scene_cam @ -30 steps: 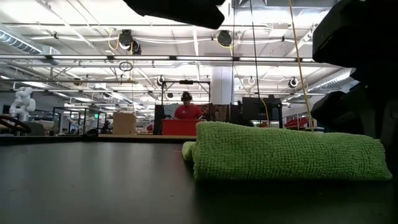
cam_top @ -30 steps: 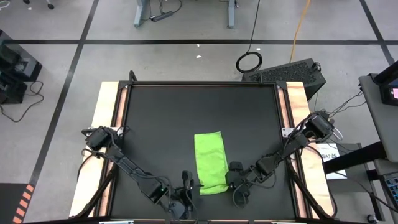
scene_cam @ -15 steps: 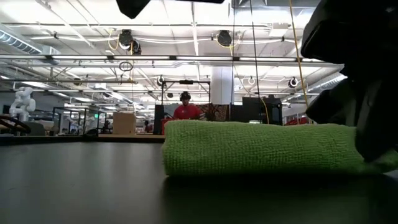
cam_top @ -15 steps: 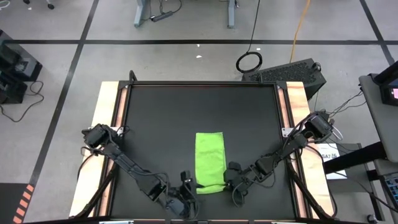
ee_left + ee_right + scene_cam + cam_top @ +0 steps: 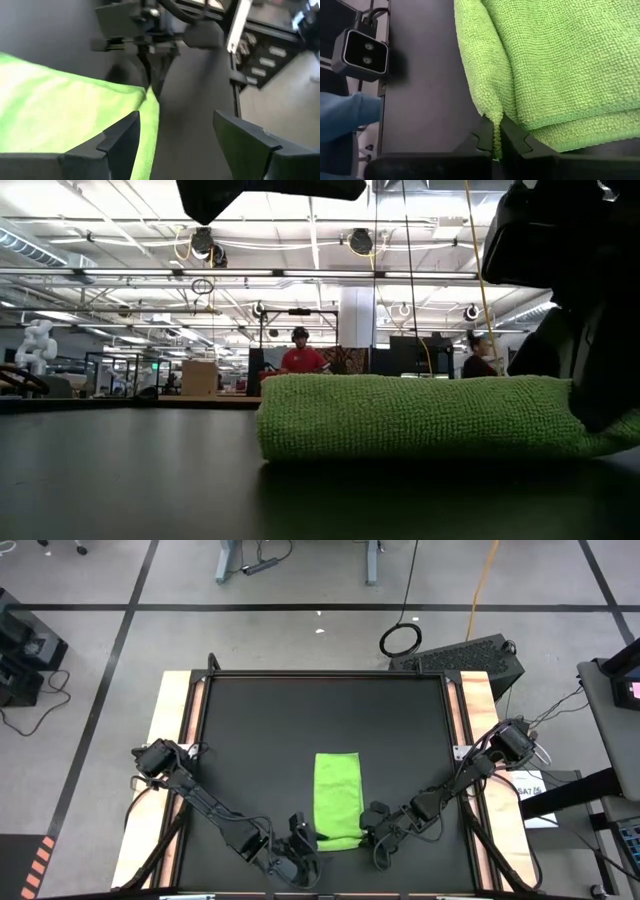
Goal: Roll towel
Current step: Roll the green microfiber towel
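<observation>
The lime-green towel [image 5: 338, 800] lies folded into a long strip on the black table [image 5: 250, 730], running near to far. It spans the right part of the low view [image 5: 420, 415]. My right gripper [image 5: 368, 823] is at the towel's near right corner, shut on it [image 5: 495, 136]. My left gripper [image 5: 303, 838] is open at the towel's near left corner. In the left wrist view [image 5: 175, 125] one finger [image 5: 120, 137] stands over the towel's near end [image 5: 60, 115]; whether it touches, I cannot tell. My right gripper pinches a raised fold of the towel [image 5: 492, 117] at its near right corner between its two fingers. The fingers come in low from the table's right side. The rest of the towel lies flat on the table, slack.
A small grey camera box [image 5: 359, 54] stands at the table's near edge, close to the towel's near end. Wooden strips [image 5: 172, 720] line the table's left and right sides. The far half of the table is bare black surface.
My right gripper has drawn the towel's near end toward the table's left, so the slanted strip now lies straight; its far end has stayed in place. My left gripper has moved a little right, toward the towel's near left corner.
</observation>
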`<action>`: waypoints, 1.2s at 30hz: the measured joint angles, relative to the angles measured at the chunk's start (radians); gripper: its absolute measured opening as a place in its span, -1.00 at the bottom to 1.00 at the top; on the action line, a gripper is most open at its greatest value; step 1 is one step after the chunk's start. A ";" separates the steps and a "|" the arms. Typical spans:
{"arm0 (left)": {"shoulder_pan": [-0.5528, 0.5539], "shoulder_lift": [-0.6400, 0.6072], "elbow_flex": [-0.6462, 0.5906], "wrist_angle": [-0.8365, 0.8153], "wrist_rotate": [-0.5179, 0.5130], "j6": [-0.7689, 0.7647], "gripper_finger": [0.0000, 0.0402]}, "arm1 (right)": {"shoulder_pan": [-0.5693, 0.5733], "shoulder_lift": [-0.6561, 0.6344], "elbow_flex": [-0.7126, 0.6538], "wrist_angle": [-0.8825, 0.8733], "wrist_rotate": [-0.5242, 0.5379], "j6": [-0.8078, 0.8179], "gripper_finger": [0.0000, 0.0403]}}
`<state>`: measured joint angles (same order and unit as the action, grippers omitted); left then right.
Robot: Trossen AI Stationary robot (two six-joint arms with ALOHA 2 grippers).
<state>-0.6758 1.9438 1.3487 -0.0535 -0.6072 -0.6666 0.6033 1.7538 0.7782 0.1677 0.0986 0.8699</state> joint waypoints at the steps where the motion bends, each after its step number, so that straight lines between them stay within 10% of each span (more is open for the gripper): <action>1: 0.000 0.000 0.000 0.000 -0.016 -0.018 0.27 | 0.000 0.000 0.000 0.000 0.000 0.011 -1.00; 36: -0.056 0.146 -0.031 -0.172 -0.056 0.218 0.16 | 0.003 -0.002 0.002 0.100 0.050 0.139 -1.00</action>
<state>-0.7321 2.0899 1.3182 -0.2253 -0.6634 -0.4486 0.6060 1.7519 0.7799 0.2672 0.1481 1.0092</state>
